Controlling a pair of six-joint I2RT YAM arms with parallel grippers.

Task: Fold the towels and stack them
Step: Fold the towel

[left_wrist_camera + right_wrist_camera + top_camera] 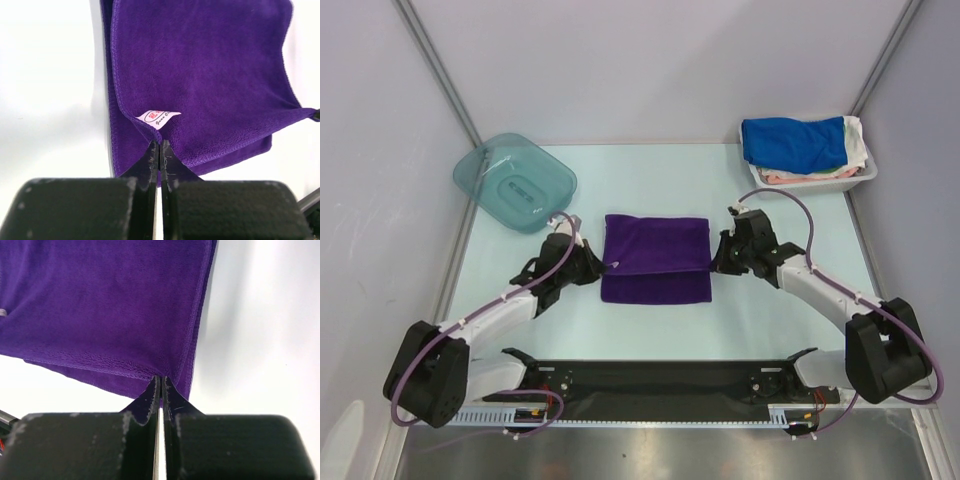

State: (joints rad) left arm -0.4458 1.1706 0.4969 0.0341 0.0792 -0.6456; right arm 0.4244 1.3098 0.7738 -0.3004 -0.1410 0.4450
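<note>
A dark purple towel (655, 258) lies in the middle of the table, its upper layer folded over the lower one and stopping short of the near edge. My left gripper (600, 265) is shut on the upper layer's left corner, beside a small white tag (157, 118). My right gripper (716, 262) is shut on the same layer's right corner. In both wrist views the purple towel (200, 75) (100, 305) fills the upper frame and its cloth is pinched between closed fingertips. A royal blue towel (793, 143) rests on top of the pile in the white basket (855, 180).
A teal plastic lid or basin (515, 182) lies at the back left. The white basket at the back right also holds white cloth (856, 142) and a pinkish item (790, 176) under the blue towel. Grey walls close in the table on three sides.
</note>
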